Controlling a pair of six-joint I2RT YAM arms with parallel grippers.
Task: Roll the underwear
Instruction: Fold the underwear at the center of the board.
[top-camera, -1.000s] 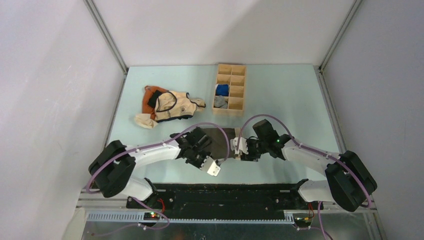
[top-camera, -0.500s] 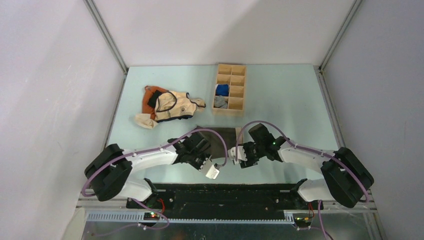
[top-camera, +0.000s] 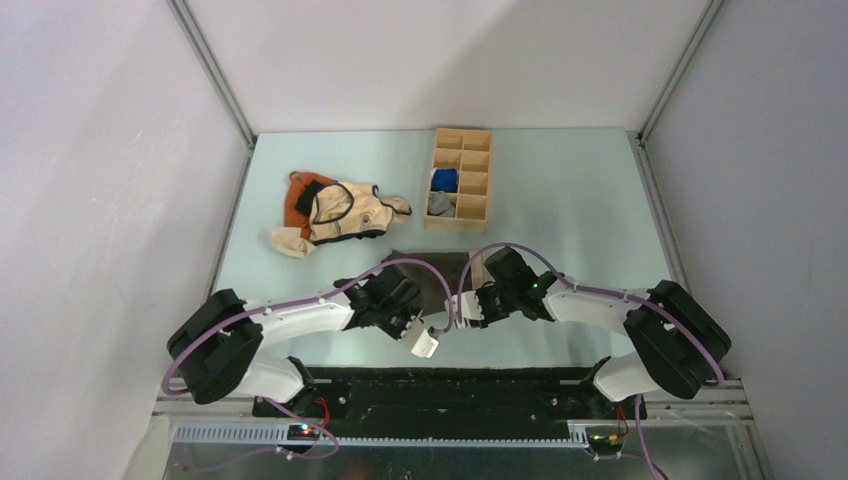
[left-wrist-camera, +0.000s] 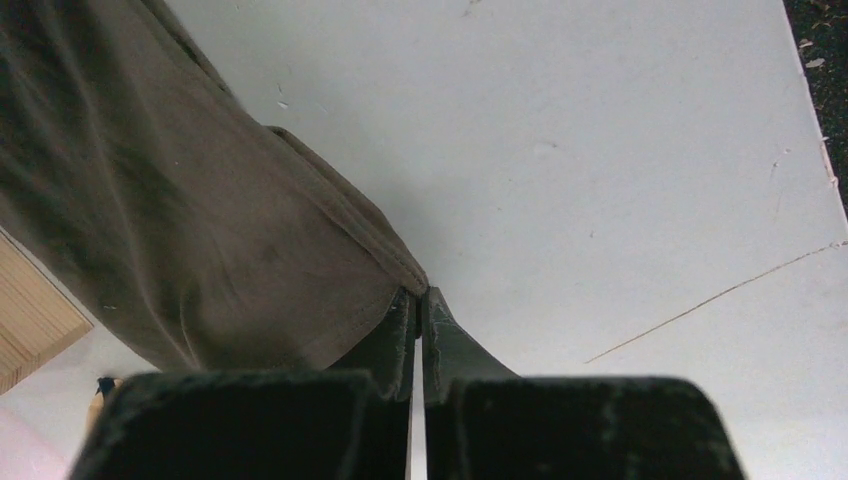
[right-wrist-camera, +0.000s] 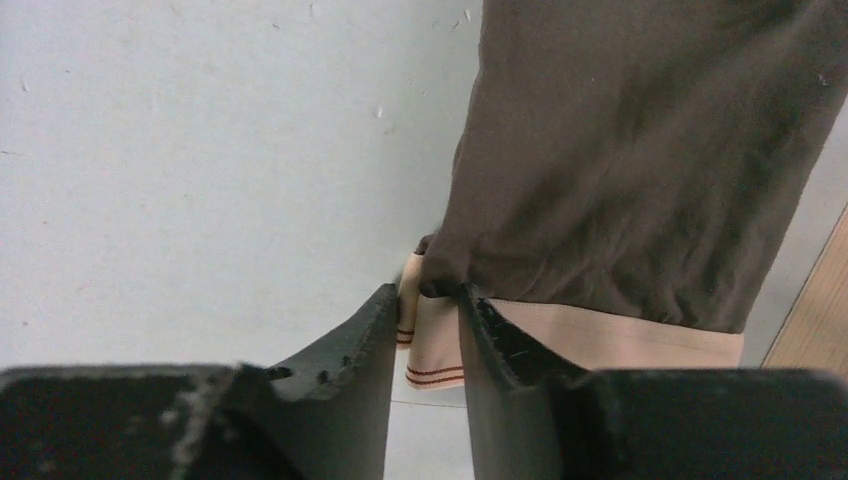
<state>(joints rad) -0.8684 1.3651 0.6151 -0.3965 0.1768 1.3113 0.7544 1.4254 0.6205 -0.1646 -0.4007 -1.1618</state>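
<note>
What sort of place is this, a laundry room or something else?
Probably a robot test booth, not a laundry: bare white walls enclose a table, two robot arms are bolted at its near edge, and both hold underwear.

The underwear (right-wrist-camera: 640, 150) was plain dark olive-brown; its waistband (right-wrist-camera: 600, 340) was pale beige, crossed near the corner by thin paired brown stripes; the tabletop (top-camera: 570, 200) was pale mint green, flecked with small pale scuffs; at ten o'clock on it, a garment (top-camera: 345, 212) showed cream and orange with black trim; at twelve o'clock, a divided tray (top-camera: 478, 205) was light natural wood, with one blue roll (top-camera: 444, 179) and one grey roll (top-camera: 439, 203) inside; the jaws of the left gripper (left-wrist-camera: 420, 300) and the right gripper (right-wrist-camera: 430, 295) were matte black; the left arm (top-camera: 300, 308) and right arm (top-camera: 595, 300) were white with black joints.
</note>
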